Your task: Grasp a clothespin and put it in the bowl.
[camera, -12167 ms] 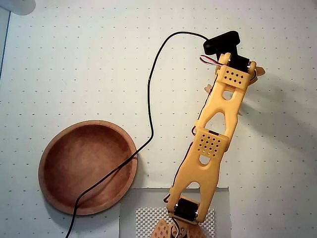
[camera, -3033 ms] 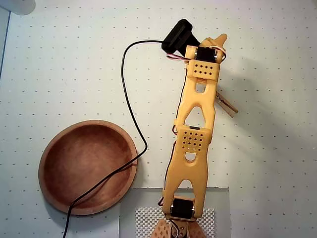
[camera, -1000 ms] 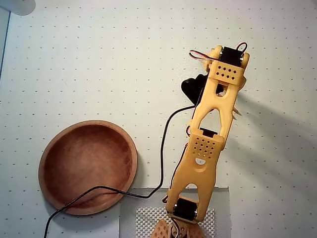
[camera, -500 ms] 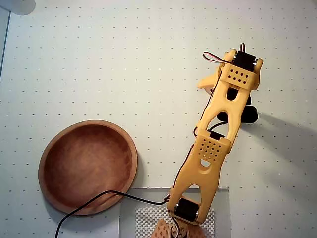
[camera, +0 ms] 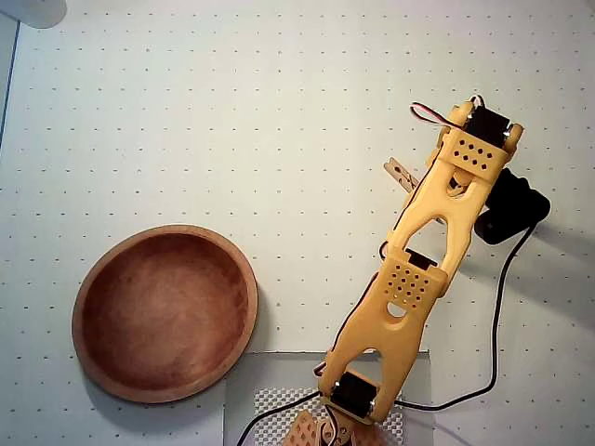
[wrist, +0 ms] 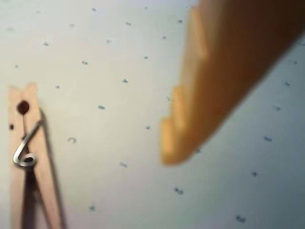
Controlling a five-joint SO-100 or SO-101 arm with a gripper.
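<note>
The clothespin lies flat on the white dotted mat, its tip showing just left of my yellow arm in the overhead view. In the wrist view the clothespin sits at the left edge, its metal coil plain to see. One blurred yellow finger hangs over the mat to its right, well apart from it and holding nothing. The other finger is out of view. My wrist hides the gripper from overhead. The empty wooden bowl rests at the lower left, far from the arm.
The black wrist camera juts out right of the arm, and its black cable loops down to the base. A mesh pad lies under the base. A white object sits in the top left corner.
The arm has swung to the right. The black camera has rolled from the arm's left side to its right, and the cable has left the bowl side. The clothespin's tip now shows left of the arm.
</note>
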